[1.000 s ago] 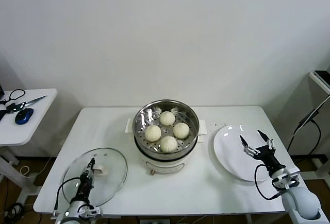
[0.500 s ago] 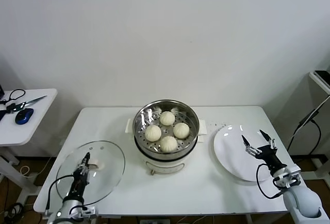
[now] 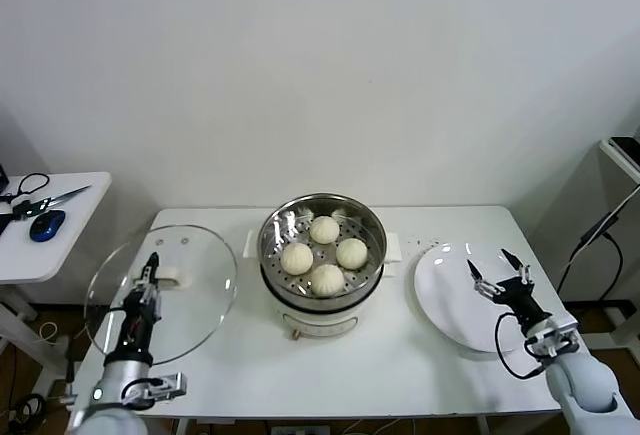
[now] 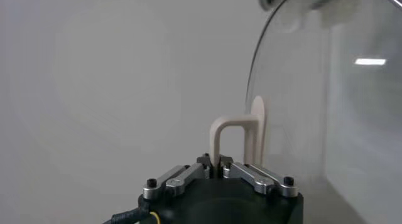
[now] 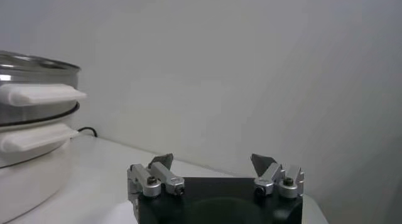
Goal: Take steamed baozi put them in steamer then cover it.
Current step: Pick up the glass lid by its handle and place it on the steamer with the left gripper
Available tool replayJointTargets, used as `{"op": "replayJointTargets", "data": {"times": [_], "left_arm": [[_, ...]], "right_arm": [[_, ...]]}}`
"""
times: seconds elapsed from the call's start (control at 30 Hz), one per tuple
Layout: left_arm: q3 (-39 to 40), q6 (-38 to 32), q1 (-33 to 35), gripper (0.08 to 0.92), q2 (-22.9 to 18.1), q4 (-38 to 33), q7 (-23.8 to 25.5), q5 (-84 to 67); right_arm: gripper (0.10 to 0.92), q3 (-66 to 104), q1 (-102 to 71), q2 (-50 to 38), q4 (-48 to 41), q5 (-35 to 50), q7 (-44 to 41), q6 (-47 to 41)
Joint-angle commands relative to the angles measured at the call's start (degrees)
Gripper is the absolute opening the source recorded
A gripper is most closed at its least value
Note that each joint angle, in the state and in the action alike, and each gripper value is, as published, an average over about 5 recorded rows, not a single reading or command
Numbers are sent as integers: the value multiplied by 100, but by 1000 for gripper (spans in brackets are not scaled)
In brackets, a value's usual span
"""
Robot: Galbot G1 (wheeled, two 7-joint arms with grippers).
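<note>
Several cream-white baozi (image 3: 325, 253) sit in the shiny steamer (image 3: 322, 207) on its white pot base at the table's middle. My left gripper (image 3: 151, 267) is shut on the white handle (image 4: 233, 138) of the clear glass cover (image 3: 160, 291) and holds it lifted and tilted, left of the steamer. In the left wrist view the cover (image 4: 314, 100) stands on edge beyond the gripper (image 4: 218, 164). My right gripper (image 3: 497, 273) is open and empty over the white plate (image 3: 450, 300); it also shows open in the right wrist view (image 5: 213, 161), with the steamer (image 5: 34, 87) off to one side.
A small side table (image 3: 40, 245) at far left holds scissors (image 3: 52, 199) and a blue mouse (image 3: 46, 225). The white wall stands behind the table (image 3: 300, 365). A stand with a cable (image 3: 600, 230) is at far right.
My left gripper has lifted the cover off the table and tilted it upright, moving it mostly straight up. The right gripper has barely moved.
</note>
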Motion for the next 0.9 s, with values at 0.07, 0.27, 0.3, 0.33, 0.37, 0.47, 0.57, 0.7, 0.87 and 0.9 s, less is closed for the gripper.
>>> {"op": "replayJointTargets", "data": {"times": [0.07, 0.27, 0.3, 0.33, 0.37, 0.47, 0.57, 0.7, 0.87, 0.9], "left_arm": [[1474, 1807, -1060, 150, 1663, -808, 920, -210], [2606, 2311, -2104, 150, 1712, -728, 1908, 120], [2754, 2372, -2264, 150, 1651, -715, 2093, 191], [2898, 2426, -2448, 150, 1557, -683, 2259, 257], [3021, 2485, -2625, 150, 1453, -643, 2373, 299], [3334, 2623, -3177, 150, 1099, -448, 2624, 398], [3623, 2761, -3648, 150, 793, -240, 2800, 478], [3969, 2806, -4031, 150, 355, 69, 3002, 776], [4215, 2806, -4186, 150, -334, 608, 3022, 1127], [4240, 2806, -4187, 150, -490, 698, 2989, 1175]], "right_arm": [[823, -164, 302, 14, -280, -135, -4, 9], [823, -200, 383, 55, -379, -234, -44, 0], [823, -200, 389, 64, -388, -249, -47, 1], [823, -199, 394, 74, -397, -263, -48, 3], [823, -196, 398, 84, -408, -280, -48, 6], [823, -176, 393, 107, -434, -316, -47, 15], [823, -127, 360, 116, -443, -337, -47, 24], [823, -31, 308, 111, -460, -354, -48, 39], [823, 71, 264, 97, -478, -358, -55, 65], [823, 89, 251, 94, -476, -358, -58, 71]]}}
